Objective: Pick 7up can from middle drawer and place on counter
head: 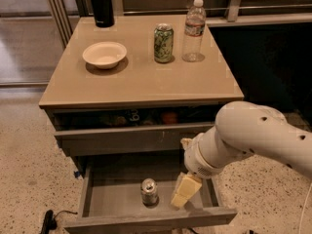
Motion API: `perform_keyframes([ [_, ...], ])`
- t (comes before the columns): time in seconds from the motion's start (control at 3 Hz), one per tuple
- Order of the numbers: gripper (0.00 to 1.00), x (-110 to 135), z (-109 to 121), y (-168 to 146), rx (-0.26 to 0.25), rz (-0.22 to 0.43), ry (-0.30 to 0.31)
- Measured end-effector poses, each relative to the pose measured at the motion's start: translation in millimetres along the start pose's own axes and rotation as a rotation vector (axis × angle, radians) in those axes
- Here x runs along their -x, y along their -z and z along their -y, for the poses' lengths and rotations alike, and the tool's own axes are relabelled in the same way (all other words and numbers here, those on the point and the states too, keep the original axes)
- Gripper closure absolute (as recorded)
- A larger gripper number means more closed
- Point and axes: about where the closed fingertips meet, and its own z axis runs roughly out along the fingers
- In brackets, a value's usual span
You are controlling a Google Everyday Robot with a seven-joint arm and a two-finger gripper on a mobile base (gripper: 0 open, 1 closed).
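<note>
The 7up can stands upright on the bare grey floor of the open middle drawer, silver top up. My gripper hangs inside the drawer just to the right of the can, a small gap apart, at about the can's height. It holds nothing. The white arm reaches in from the right and covers the drawer's right part. The beige counter is the cabinet's top slab above.
On the counter stand a green patterned can, a clear water bottle, a cream bowl and a black flask. The upper drawer is slightly open with colourful snacks inside. A black cable lies on the speckled floor at left.
</note>
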Motion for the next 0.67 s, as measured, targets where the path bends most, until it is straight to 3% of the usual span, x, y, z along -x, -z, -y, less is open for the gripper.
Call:
perform_keyframes([
  [0.33, 0.0, 6, -2, -19, -0.03, 0.032, 0.0],
  [0.67, 0.0, 8, -3, -45, -0.052, 0.063, 0.046],
])
